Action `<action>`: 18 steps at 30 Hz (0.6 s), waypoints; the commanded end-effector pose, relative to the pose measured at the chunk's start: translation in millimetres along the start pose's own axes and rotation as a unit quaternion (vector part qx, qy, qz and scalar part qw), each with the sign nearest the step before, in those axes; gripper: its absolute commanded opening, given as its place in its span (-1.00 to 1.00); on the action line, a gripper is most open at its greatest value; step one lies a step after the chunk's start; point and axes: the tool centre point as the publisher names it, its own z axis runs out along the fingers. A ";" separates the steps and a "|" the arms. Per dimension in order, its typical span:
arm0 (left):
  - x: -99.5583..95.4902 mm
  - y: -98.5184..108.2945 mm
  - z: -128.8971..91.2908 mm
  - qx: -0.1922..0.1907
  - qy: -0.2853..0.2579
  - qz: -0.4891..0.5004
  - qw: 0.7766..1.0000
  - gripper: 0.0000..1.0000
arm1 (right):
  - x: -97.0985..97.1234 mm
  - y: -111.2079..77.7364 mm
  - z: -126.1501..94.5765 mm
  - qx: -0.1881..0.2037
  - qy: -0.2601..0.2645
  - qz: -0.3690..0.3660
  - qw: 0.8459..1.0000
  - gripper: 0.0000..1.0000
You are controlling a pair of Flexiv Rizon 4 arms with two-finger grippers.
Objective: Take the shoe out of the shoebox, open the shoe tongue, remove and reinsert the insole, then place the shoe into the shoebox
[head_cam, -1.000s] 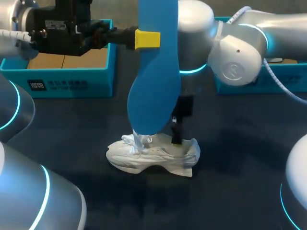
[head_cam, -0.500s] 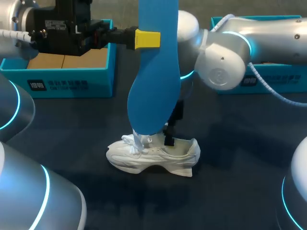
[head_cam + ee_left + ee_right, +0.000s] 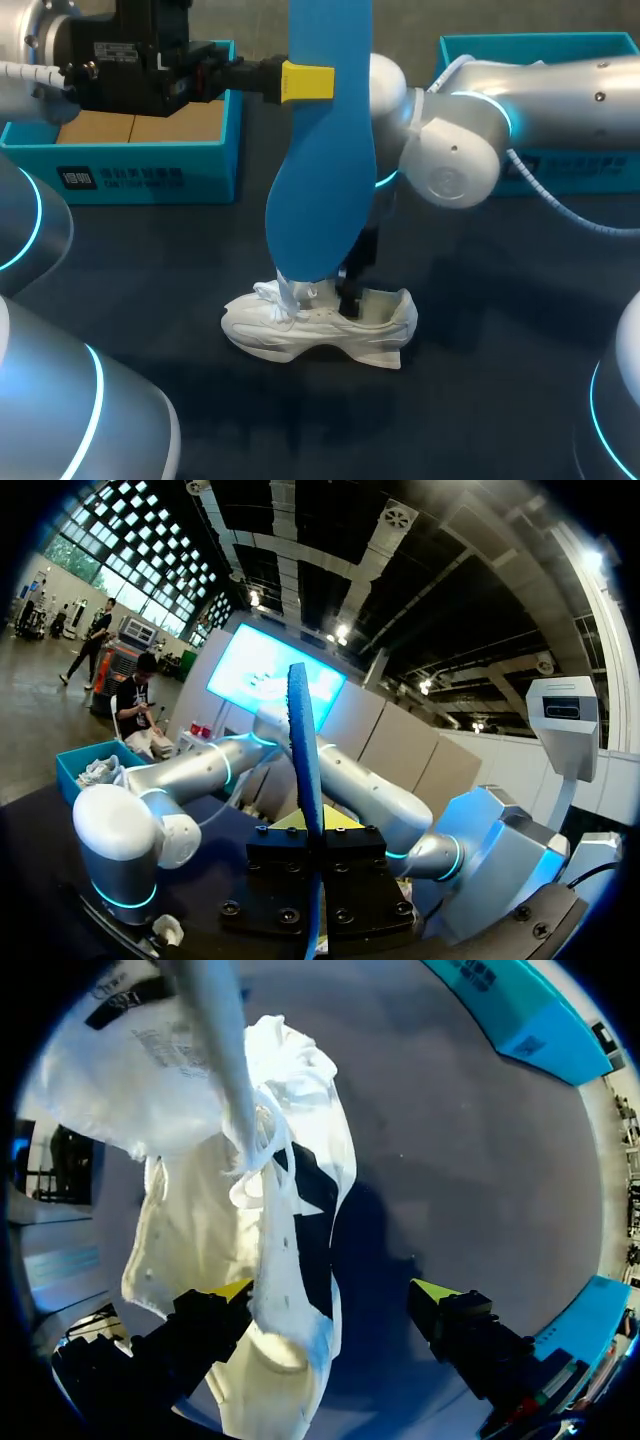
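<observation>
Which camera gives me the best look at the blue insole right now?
The head view: the blue insole hangs broadside from the left gripper, its lower end well above the shoe. The left wrist view shows it edge-on, a thin strip. The right wrist view shows mainly the shoe; no blue insole is clear there.

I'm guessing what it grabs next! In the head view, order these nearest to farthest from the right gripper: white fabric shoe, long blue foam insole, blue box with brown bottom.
From the right gripper:
1. White fabric shoe, right at its fingers.
2. Blue foam insole, hanging well above.
3. Blue box, back left.
</observation>
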 end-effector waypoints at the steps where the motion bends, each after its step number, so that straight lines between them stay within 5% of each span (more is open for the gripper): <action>1: -0.4 -0.3 1.0 -0.001 -0.001 0.000 1.000 -1.00 | -0.1 7.7 13.1 0.004 0.004 0.002 1.000 0.96; 2: -0.4 -0.3 1.0 -0.001 -0.001 0.000 1.000 -1.00 | 0.6 7.7 13.7 0.003 0.005 0.003 1.000 0.29; 3: -0.4 -0.3 1.0 -0.001 -0.001 0.000 1.000 -1.00 | 0.9 7.6 13.8 0.002 0.005 0.004 1.000 -0.07; 6: -0.4 -0.3 1.0 -0.001 -0.001 0.000 1.000 -1.00 | 1.9 5.4 13.1 0.002 0.004 0.007 1.000 -0.44; 8: -0.4 -0.3 1.0 -0.001 -0.001 0.000 1.000 -1.00 | 2.4 3.9 12.0 0.002 0.003 0.011 1.000 -1.00; 18: -0.4 -0.3 1.0 -0.001 -0.001 0.000 1.000 -1.00 | 4.1 1.4 1.1 -0.001 -0.011 0.016 1.000 -1.00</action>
